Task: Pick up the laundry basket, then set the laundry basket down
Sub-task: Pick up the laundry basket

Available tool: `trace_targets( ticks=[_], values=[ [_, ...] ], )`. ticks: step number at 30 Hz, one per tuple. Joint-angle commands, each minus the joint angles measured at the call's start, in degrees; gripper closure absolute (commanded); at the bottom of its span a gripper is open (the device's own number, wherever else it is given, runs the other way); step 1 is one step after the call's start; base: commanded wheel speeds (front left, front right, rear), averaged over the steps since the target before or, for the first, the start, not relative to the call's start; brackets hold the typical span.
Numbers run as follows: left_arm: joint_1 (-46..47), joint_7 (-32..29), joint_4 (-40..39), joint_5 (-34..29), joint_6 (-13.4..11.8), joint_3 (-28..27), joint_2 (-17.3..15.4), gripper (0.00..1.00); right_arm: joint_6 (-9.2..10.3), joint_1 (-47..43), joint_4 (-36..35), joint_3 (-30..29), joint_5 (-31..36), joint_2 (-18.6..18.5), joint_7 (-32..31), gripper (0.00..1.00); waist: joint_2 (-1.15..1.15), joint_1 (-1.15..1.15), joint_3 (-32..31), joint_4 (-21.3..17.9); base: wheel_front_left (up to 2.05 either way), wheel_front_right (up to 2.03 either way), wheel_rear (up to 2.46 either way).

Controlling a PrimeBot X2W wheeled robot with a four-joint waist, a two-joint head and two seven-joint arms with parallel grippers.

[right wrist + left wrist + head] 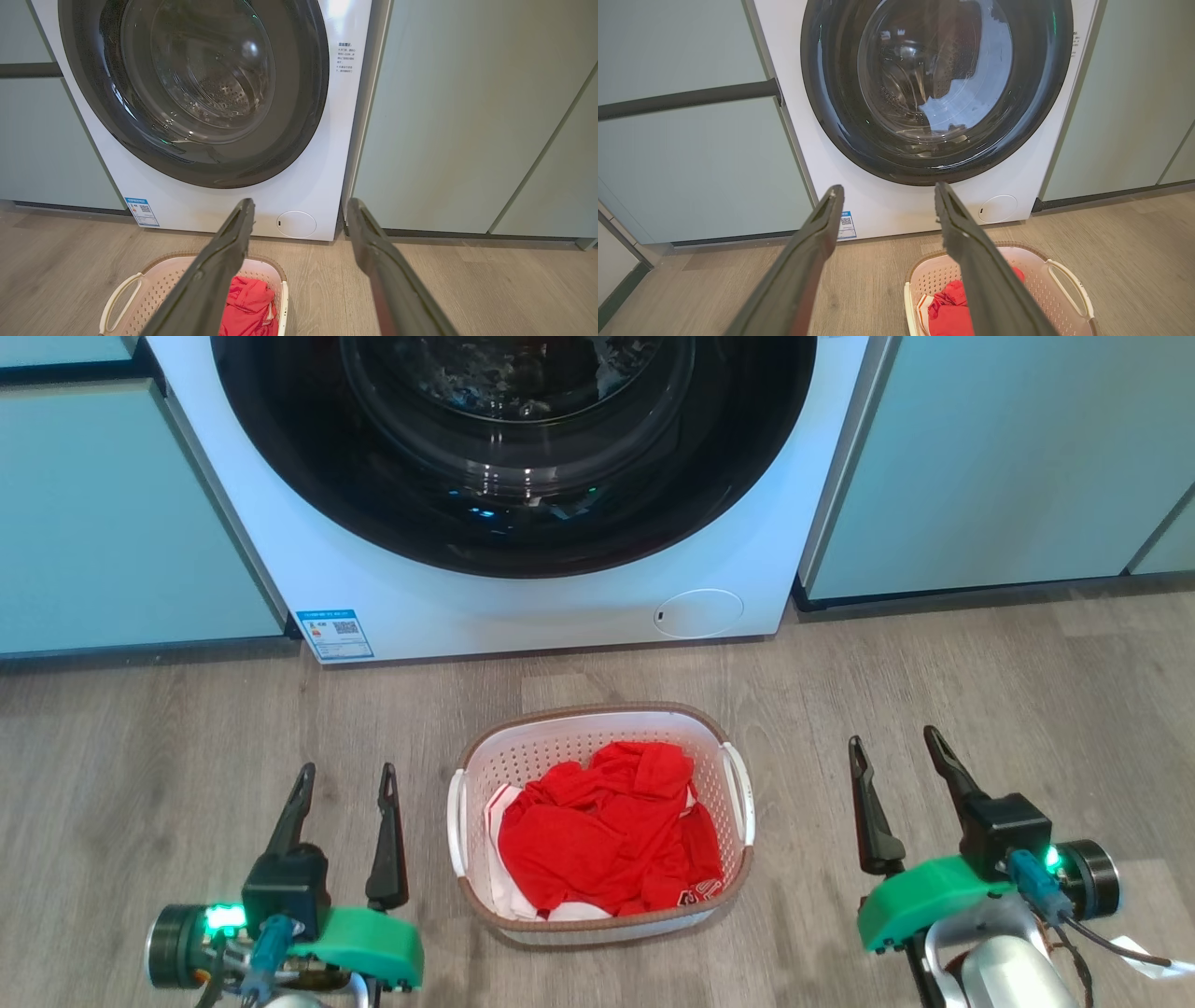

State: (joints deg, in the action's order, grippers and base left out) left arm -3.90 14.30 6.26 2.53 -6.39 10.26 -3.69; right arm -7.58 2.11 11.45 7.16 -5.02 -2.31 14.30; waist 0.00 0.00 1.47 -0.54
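My left gripper (347, 770) and right gripper (892, 737) are wide open, holding nothing. The white perforated plastic laundry basket (579, 751) sits between them.

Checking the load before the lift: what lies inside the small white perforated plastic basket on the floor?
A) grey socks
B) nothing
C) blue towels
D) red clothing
D: crumpled red clothing lies heaped inside the white perforated plastic basket.
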Motion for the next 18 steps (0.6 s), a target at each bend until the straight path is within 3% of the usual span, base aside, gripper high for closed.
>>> trace_targets(
  ticks=[1,18],
  values=[
    [1.2,0.7,-1.8,-0.7,0.1,-2.3,0.0,0.00,0.09,2.6,-2.0,1.0,0.1,-0.6,0.7,0.00,0.00,0.00,0.1,0.0,0.00,0.00,0.00],
    [3.1,0.7,-1.8,-0.4,0.7,-2.7,0.3,0.00,0.09,4.2,-2.0,0.5,-0.2,-0.6,0.7,0.00,0.00,0.00,3.9,0.0,0.00,0.00,0.00]
  ],
)
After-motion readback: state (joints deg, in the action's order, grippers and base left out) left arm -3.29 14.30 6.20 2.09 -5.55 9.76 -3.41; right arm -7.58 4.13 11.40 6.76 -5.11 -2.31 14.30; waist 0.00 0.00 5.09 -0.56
